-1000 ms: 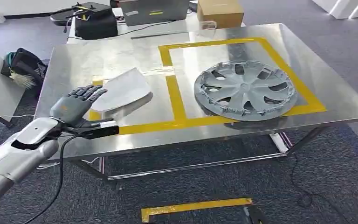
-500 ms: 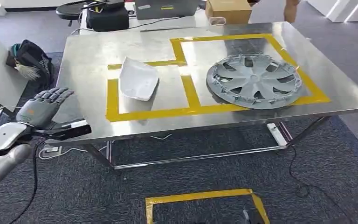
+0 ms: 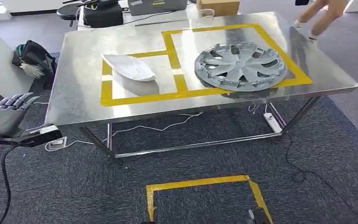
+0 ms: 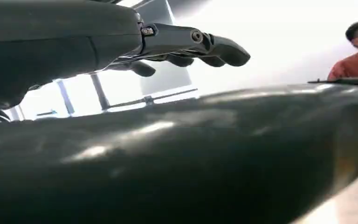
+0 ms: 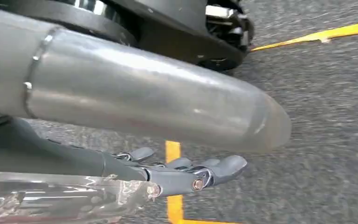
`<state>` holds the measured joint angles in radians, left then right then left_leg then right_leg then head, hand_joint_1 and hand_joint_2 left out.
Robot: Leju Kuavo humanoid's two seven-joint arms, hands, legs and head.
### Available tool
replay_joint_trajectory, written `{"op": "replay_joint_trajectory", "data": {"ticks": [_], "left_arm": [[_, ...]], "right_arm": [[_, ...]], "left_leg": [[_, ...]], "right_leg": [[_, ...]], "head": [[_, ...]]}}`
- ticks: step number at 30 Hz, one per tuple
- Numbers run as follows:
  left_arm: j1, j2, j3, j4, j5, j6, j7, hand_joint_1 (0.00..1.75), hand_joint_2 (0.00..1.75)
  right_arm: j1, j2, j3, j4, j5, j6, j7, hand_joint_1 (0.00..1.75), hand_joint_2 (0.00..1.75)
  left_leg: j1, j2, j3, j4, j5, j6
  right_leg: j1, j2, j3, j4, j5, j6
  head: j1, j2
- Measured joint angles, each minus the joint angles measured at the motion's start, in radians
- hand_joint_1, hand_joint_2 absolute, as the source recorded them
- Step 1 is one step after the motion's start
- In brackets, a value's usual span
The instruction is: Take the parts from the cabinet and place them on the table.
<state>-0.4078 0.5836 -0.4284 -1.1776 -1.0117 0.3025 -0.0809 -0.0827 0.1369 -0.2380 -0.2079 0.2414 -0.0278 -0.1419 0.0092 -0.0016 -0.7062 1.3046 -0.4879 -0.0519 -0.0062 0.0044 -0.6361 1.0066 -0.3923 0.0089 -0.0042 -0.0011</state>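
Note:
A white curved panel [image 3: 130, 68] lies inside the left yellow-taped square of the steel table [image 3: 74, 98]. A grey wheel cover [image 3: 241, 66] lies flat in the right square. My left hand [image 3: 4, 116] hangs off the table's near-left corner, lower than the tabletop, fingers spread and holding nothing. The left wrist view shows those fingers [image 4: 200, 46] stretched out and empty. In the right wrist view my right hand [image 5: 186, 172] is low over the carpet, fingers extended, nothing in it.
A yellow tape outline [image 3: 200, 186] marks the carpet in front of me. A black bag [image 3: 32, 58] sits left of the table, a cardboard box [image 3: 216, 5] and dark bags behind it. A person's legs [image 3: 317, 14] pass the far right corner. Cables run under the table.
The whole view has pulled back from the table, so the camera moved. My left hand has let go of the white panel, which now lies on the table, and has dropped to my side.

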Motion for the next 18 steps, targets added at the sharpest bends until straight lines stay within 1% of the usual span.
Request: {"op": "replay_joint_trajectory", "data": {"ticks": [1, 2, 3, 4, 5, 6, 7, 8, 9, 10, 11, 12, 13, 14, 15, 16, 17, 18], "left_arm": [[0.004, 0.004, 0.004, -0.004, 0.000, 0.000, 0.000, 0.00, 0.00], [0.006, 0.007, 0.007, -0.009, 0.000, 0.000, 0.000, 0.00, 0.00], [0.006, 0.010, 0.012, -0.014, 0.000, 0.001, 0.000, 0.00, 0.00], [0.006, 0.013, 0.016, -0.021, 0.000, 0.002, 0.000, 0.00, 0.00], [0.006, 0.014, 0.021, -0.026, 0.000, 0.004, 0.000, 0.00, 0.00], [0.010, 0.015, 0.022, -0.026, 0.000, 0.005, 0.000, 0.00, 0.00], [0.017, 0.015, 0.023, -0.026, 0.000, 0.005, 0.000, 0.00, 0.00], [0.024, 0.014, 0.026, -0.027, 0.000, 0.005, 0.003, 0.00, 0.00], [0.031, 0.015, 0.027, -0.028, 0.000, 0.005, 0.006, 0.00, 0.00], [0.042, 0.017, 0.032, -0.033, 0.000, 0.003, 0.008, 0.00, 0.00], [0.053, 0.022, 0.041, -0.038, 0.000, -0.002, 0.013, 0.00, 0.00], [0.065, 0.024, 0.050, -0.041, 0.000, -0.015, 0.021, 0.00, 0.00], [0.081, 0.026, 0.061, -0.041, 0.004, -0.037, 0.033, 0.00, 0.00], [0.100, 0.026, 0.071, -0.041, 0.005, -0.054, 0.043, 0.00, 0.00], [0.123, 0.026, 0.080, -0.041, 0.005, -0.066, 0.052, 0.00, 0.00], [0.146, 0.022, 0.092, -0.041, 0.005, -0.080, 0.060, 0.00, 0.00], [0.168, 0.016, 0.105, -0.041, 0.007, -0.092, 0.066, 0.00, 0.00], [0.192, 0.001, 0.120, -0.039, 0.007, -0.093, 0.073, 0.00, 0.00]], "right_arm": [[-0.001, 0.000, 0.000, 0.000, 0.000, 0.000, 0.000, 0.00, 0.00], [-0.001, 0.000, 0.000, 0.000, 0.000, 0.001, 0.000, 0.00, 0.00], [-0.003, 0.000, 0.000, 0.000, 0.000, 0.002, 0.000, 0.00, 0.00], [-0.003, -0.002, 0.000, -0.001, 0.000, 0.002, -0.001, 0.00, 0.00], [-0.004, -0.002, 0.000, 0.000, 0.000, 0.002, -0.002, 0.00, 0.00], [-0.003, -0.002, 0.000, 0.000, 0.000, 0.001, -0.002, 0.00, 0.00], [0.000, -0.002, 0.000, 0.000, 0.000, 0.000, -0.002, 0.00, 0.00], [0.006, -0.003, 0.000, 0.001, 0.000, -0.001, -0.002, 0.00, 0.00], [0.011, -0.004, -0.001, 0.001, 0.000, -0.001, -0.001, 0.00, 0.00], [0.016, -0.004, -0.002, 0.001, -0.001, -0.001, -0.002, 0.00, 0.00], [0.016, -0.004, -0.003, 0.001, -0.001, -0.001, -0.002, 0.00, 0.00], [0.014, -0.004, -0.004, 0.001, -0.001, -0.001, -0.002, 0.00, 0.00], [0.013, -0.004, -0.005, 0.001, -0.002, -0.001, -0.002, 0.00, 0.00], [0.013, -0.005, -0.006, 0.001, -0.003, -0.001, -0.002, 0.00, 0.00], [0.014, -0.005, -0.009, 0.001, -0.004, -0.001, -0.002, 0.00, 0.00], [0.016, -0.005, -0.012, 0.001, -0.005, -0.001, -0.002, 0.00, 0.00], [0.015, -0.005, -0.015, 0.001, -0.006, -0.001, -0.002, 0.00, 0.00], [0.011, -0.006, -0.017, 0.000, -0.007, 0.000, -0.002, 0.00, 0.00]], "left_leg": [[0.002, 0.000, 0.042, -0.042, 0.039, -0.001], [0.003, 0.000, 0.099, -0.113, 0.051, -0.002], [0.006, 0.000, 0.171, -0.202, 0.021, -0.004], [0.005, -0.002, 0.245, -0.321, -0.020, 0.001], [0.000, -0.001, 0.250, -0.345, -0.036, 0.019], [-0.003, -0.001, 0.237, -0.341, -0.024, 0.025], [-0.006, -0.001, 0.227, -0.338, -0.015, 0.035], [0.000, 0.003, 0.217, -0.342, 0.000, 0.047], [0.000, 0.004, 0.207, -0.341, 0.012, 0.054], [0.000, 0.005, 0.194, -0.341, 0.024, 0.063], [-0.001, 0.005, 0.179, -0.341, 0.038, 0.064], [-0.003, 0.005, 0.162, -0.340, 0.053, 0.066], [-0.005, 0.005, 0.144, -0.339, 0.067, 0.067], [-0.008, 0.005, 0.127, -0.339, 0.080, 0.067], [-0.010, 0.006, 0.108, -0.339, 0.094, 0.066], [-0.012, 0.006, 0.089, -0.338, 0.109, 0.066], [-0.013, 0.005, 0.074, -0.338, 0.122, 0.064], [-0.013, 0.005, 0.065, -0.336, 0.135, 0.062]], "right_leg": [[-0.002, 0.000, -0.018, 0.001, 0.013, 0.003], [-0.004, 0.000, -0.033, 0.003, 0.025, 0.008], [-0.002, 0.001, -0.041, 0.005, 0.037, 0.014], [0.002, 0.000, -0.052, 0.008, 0.046, 0.020], [0.002, 0.001, -0.057, 0.003, 0.065, 0.026], [0.000, 0.001, -0.059, -0.010, 0.084, 0.030], [-0.002, 0.001, -0.061, -0.019, 0.099, 0.038], [-0.003, 0.003, -0.068, -0.022, 0.102, 0.044], [-0.005, 0.001, -0.076, -0.005, 0.055, 0.049], [-0.004, 0.001, -0.092, 0.046, -0.018, 0.052], [-0.003, 0.001, -0.105, 0.126, -0.090, 0.055], [-0.003, 0.000, -0.119, 0.212, -0.141, 0.055], [-0.003, 0.000, -0.125, 0.285, -0.161, 0.055], [-0.002, 0.001, -0.118, 0.322, -0.144, 0.052], [0.001, 0.000, -0.092, 0.322, -0.102, 0.048], [0.005, 0.001, -0.046, 0.284, -0.057, 0.041], [0.009, 0.002, 0.016, 0.219, -0.040, 0.032], [0.015, 0.005, 0.098, 0.116, -0.069, 0.022]], "head": [[0.001, 0.000], [0.000, 0.000], [0.000, 0.000], [0.000, 0.000], [0.003, 0.000], [0.001, 0.000], [0.000, 0.000], [0.001, 0.000], [0.000, 0.000], [0.007, 0.000], [0.010, 0.000], [0.010, 0.000], [0.011, 0.000], [0.011, 0.000], [0.011, 0.000], [0.011, 0.000], [0.012, 0.000], [0.010, 0.000]]}}
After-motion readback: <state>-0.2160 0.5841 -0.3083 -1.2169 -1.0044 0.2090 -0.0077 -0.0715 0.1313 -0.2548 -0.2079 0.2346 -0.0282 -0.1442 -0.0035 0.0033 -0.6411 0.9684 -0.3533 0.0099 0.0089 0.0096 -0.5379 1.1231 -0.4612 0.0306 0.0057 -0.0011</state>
